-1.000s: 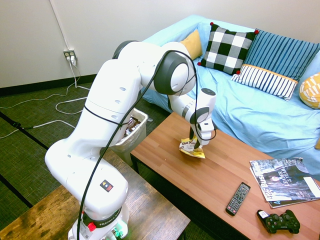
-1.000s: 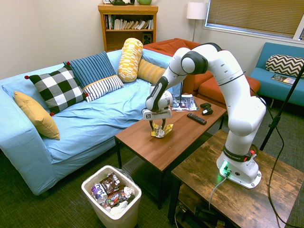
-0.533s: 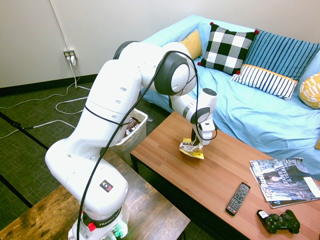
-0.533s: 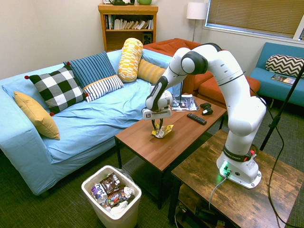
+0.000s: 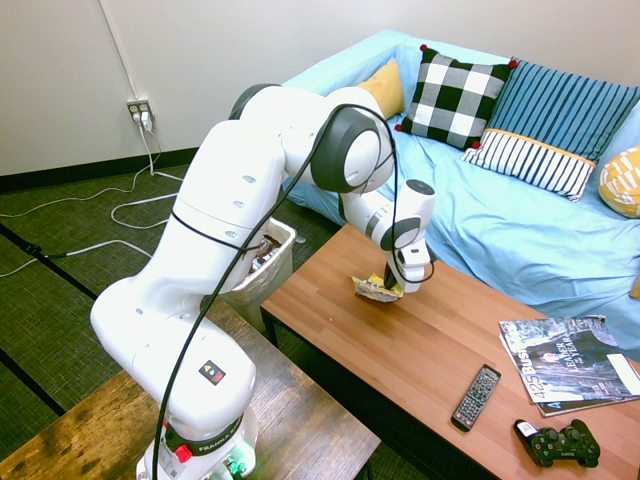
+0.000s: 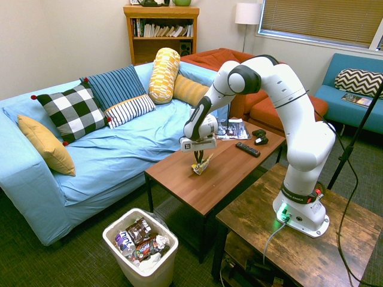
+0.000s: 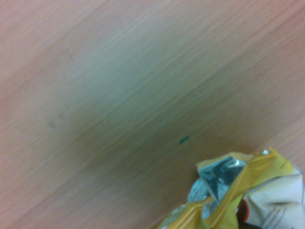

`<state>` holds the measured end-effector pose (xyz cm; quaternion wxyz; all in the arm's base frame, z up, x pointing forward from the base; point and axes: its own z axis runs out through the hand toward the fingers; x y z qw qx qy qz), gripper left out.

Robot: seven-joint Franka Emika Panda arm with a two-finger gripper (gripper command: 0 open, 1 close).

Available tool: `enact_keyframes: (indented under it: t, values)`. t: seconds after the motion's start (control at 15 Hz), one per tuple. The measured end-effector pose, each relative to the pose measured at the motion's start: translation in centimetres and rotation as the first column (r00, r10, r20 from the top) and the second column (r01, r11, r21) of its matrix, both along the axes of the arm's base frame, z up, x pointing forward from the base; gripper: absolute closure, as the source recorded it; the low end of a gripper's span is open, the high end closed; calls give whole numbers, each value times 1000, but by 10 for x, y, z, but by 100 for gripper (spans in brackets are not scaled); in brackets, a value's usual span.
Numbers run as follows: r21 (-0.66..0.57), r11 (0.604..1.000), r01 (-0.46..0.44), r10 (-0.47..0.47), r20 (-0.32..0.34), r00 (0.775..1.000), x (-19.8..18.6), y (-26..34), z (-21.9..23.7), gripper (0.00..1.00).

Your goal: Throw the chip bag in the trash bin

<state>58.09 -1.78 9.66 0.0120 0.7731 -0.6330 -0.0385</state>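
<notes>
Item: chip bag (image 5: 374,289), crumpled, pinched between the closed fingers of the gripper (image 5: 389,291) on the coffee table (image 5: 430,340). Handling, in my judgement: lift straight, clear the table edge, release only above the trash bin (image 6: 141,250).

crinkled foil chip bag (image 7: 248,191), smooth wood table (image 5: 440,340)

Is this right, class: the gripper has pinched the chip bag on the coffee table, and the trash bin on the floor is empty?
Not quite. The trash bin already holds wrappers, as the second exterior view shows. The rest stands: the gripper is shut on the chip bag at the coffee table.
</notes>
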Motion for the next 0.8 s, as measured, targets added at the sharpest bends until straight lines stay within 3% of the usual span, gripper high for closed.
enact_keyframes:
  t: [0.2,0.4,0.53,0.8]
  values:
    - [-3,1000,-10,10,50,999,5,-3,25,100]
    - [-21,997,-73,75,135,988,11,19,89,100]
    - [-63,989,-136,146,185,972,13,60,142,100]
    - [-151,950,-273,302,220,928,-2,197,217,100]
